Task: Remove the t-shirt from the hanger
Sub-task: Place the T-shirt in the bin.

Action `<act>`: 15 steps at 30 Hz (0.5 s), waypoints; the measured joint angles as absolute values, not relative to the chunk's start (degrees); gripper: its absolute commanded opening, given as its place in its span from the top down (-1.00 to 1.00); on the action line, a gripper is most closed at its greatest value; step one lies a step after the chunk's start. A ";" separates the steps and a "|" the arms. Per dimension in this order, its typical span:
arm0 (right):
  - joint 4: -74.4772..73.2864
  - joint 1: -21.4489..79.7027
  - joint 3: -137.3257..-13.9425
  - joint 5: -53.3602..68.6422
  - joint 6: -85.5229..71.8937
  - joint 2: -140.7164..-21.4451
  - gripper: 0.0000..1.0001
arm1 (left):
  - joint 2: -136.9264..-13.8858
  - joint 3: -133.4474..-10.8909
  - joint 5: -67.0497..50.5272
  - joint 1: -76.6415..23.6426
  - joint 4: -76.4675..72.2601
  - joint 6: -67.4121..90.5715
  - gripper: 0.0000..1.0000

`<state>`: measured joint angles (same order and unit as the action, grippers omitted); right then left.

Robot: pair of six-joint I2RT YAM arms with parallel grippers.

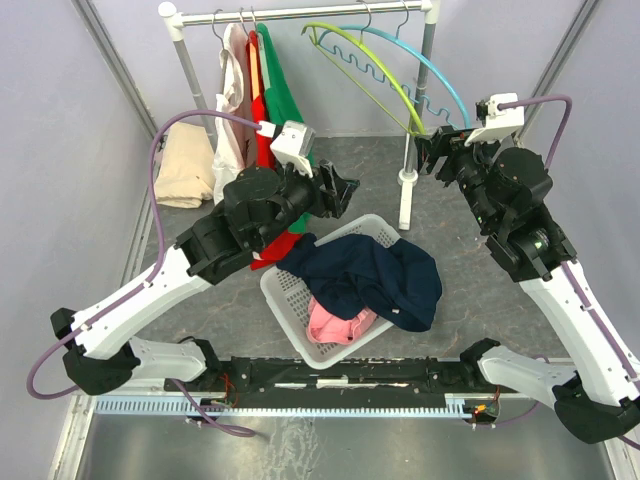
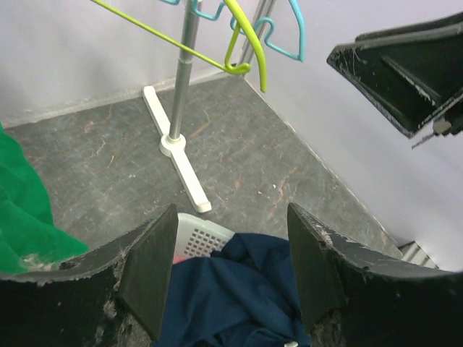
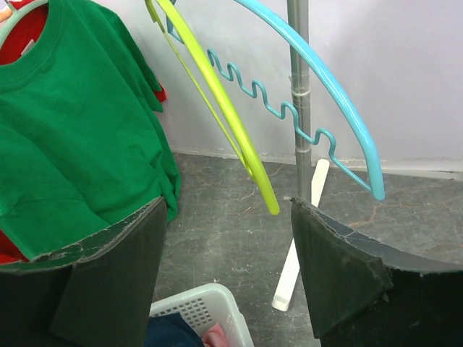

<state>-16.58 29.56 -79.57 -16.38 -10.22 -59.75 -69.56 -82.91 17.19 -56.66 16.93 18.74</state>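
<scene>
Pale lilac walls (image 1: 60, 120) enclose a mottled dark grey floor (image 1: 470, 322), with a metal clothes rail (image 1: 300, 12) at the back.

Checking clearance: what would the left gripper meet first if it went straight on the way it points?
Probably the lower end of the lime-green hanger, seen beyond the open fingers of the left gripper; depth is unclear.

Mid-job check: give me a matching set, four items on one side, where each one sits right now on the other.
Items:
1 navy t-shirt
2 green t-shirt
3 blue hanger
4 beige cloth

Places:
A hanging from the rail, nothing on it
B heaped on the floor at the left
C draped over the basket
D hanging from the rail beside a red garment

Pairs: 1-C; 2-D; 3-A; 4-B
</scene>
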 measured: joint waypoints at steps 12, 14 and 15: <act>-17.67 29.56 -79.40 -12.73 -10.20 -59.00 -0.43 | -73.84 -90.04 29.39 -56.66 14.44 9.82 -0.44; -17.69 29.56 -80.40 -10.98 -10.22 -59.64 -0.40 | -73.63 -91.24 32.36 -56.66 12.82 7.84 -0.45; -17.58 29.56 -81.06 -10.17 -10.22 -60.10 -0.39 | -73.36 -91.33 33.32 -56.66 12.14 7.16 -0.46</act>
<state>-17.58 29.56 -81.06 -10.17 -10.22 -60.10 -73.36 -91.33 33.32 -56.66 12.14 7.16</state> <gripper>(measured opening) 0.713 0.720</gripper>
